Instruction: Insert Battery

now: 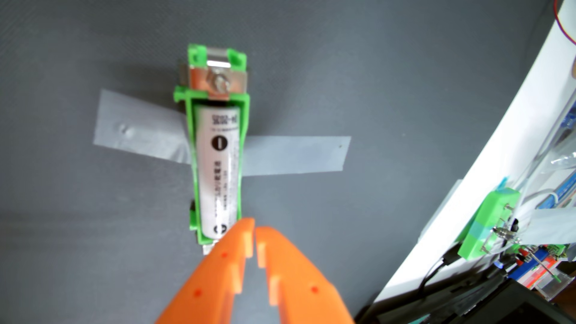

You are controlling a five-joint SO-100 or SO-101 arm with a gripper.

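A white cylindrical battery (217,174) with dark print lies lengthwise inside a green plastic holder (244,124) in the middle of the wrist view. The holder has a metal contact plate with a screw (218,82) at its far end. It is held to the grey mat by grey tape (296,155). My orange gripper (255,229) enters from the bottom edge. Its two fingers are nearly together with only a thin gap, and nothing is between them. The fingertips (246,227) are at the holder's near end, slightly to the right of the battery's near end.
A white curved edge (467,174) bounds the grey mat (78,218) on the right. Beyond it sit a second green block with screws (486,227), wires, electronics and a black device (498,305).
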